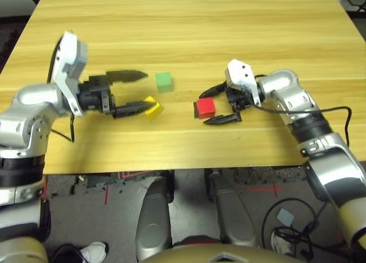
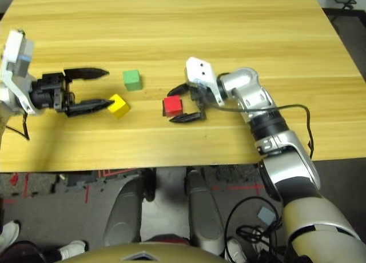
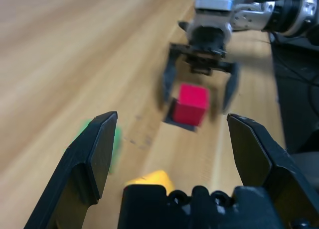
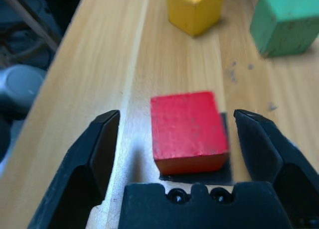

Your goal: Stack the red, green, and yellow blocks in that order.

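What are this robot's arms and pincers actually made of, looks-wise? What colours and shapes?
Both arms are rounded silver shells with black rings at the joints. Each ends in a white boxy wrist block and a black gripper of two pointed fingers: the left gripper, the right gripper. A thin black cable loops along the right arm.

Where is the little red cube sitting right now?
The red cube sits on a black patch on the table, between the open fingers of the right hand, to the right of the yellow cube.

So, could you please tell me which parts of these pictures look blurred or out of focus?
Left wrist view: the right gripper, red block and green block are soft. Right wrist view: red block sharp, yellow block slightly soft. Head views: crisp.
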Robot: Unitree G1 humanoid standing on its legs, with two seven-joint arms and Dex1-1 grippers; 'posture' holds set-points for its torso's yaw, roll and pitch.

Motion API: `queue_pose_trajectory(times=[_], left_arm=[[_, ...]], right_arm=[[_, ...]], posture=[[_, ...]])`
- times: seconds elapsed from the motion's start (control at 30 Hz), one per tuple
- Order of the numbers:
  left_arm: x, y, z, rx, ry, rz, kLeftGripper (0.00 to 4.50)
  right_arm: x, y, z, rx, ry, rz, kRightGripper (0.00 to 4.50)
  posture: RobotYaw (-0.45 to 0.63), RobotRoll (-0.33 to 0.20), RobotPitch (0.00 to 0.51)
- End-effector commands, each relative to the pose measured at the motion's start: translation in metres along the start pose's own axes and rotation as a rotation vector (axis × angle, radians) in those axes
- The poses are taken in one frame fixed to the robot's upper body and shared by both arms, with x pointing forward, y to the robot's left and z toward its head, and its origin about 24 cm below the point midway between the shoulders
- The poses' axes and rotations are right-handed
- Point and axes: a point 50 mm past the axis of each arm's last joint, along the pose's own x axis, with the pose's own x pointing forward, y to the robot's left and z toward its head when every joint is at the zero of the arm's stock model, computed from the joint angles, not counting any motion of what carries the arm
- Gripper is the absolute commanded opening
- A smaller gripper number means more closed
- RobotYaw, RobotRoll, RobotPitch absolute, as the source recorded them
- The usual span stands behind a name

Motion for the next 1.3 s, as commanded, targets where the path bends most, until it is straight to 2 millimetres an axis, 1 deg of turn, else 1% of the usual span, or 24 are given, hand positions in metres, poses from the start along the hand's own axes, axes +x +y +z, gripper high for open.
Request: queue_pose_trajectory(times=[0.03,0.13,0.23,0.3,0.47,0.57,0.73,0.87,1.07,1.17,1.3], left_arm=[[0.006,0.006,0.004,0.041,0.039,-0.045,4.50],[0.015,0.011,0.000,0.032,0.088,-0.105,4.50],[0.027,0.017,-0.010,0.004,0.132,-0.133,4.50],[0.036,0.022,-0.015,-0.018,0.161,-0.133,4.50],[0.062,0.040,-0.020,0.015,0.170,-0.091,4.50],[0.072,0.048,-0.024,0.005,0.204,-0.094,4.50],[0.074,0.052,-0.030,0.014,0.275,-0.127,4.50],[0.070,0.054,-0.036,0.041,0.346,-0.143,4.50],[0.068,0.059,-0.036,0.101,0.405,-0.124,4.50],[0.067,0.063,-0.037,0.122,0.432,-0.084,4.50],[0.067,0.063,-0.042,0.124,0.455,-0.083,4.50]], right_arm=[[-0.028,-0.004,0.024,-0.032,-0.027,0.004,4.47],[-0.045,-0.003,0.036,-0.048,-0.003,-0.003,4.47],[-0.056,0.001,0.043,-0.040,0.014,-0.010,4.47],[-0.058,0.004,0.047,-0.035,0.010,-0.007,4.47],[-0.055,0.012,0.054,-0.036,-0.013,0.004,4.47],[-0.054,0.017,0.055,-0.026,-0.024,-0.004,4.47],[-0.055,0.019,0.056,-0.020,-0.024,-0.021,4.47],[-0.055,0.021,0.057,-0.017,-0.021,-0.030,4.47],[-0.054,0.022,0.056,-0.014,-0.026,-0.034,4.47],[-0.052,0.022,0.057,-0.017,-0.033,-0.029,4.47],[-0.050,0.021,0.058,-0.019,-0.037,-0.026,4.47]], posture=[[0.04,-0.174,0.290],[0.03,-0.172,0.285],[0.00,-0.167,0.278],[-0.02,-0.163,0.275],[-0.05,-0.155,0.268],[-0.07,-0.149,0.266],[-0.08,-0.146,0.265],[-0.09,-0.142,0.265],[-0.09,-0.140,0.265],[-0.08,-0.139,0.266],[-0.08,-0.139,0.266]])
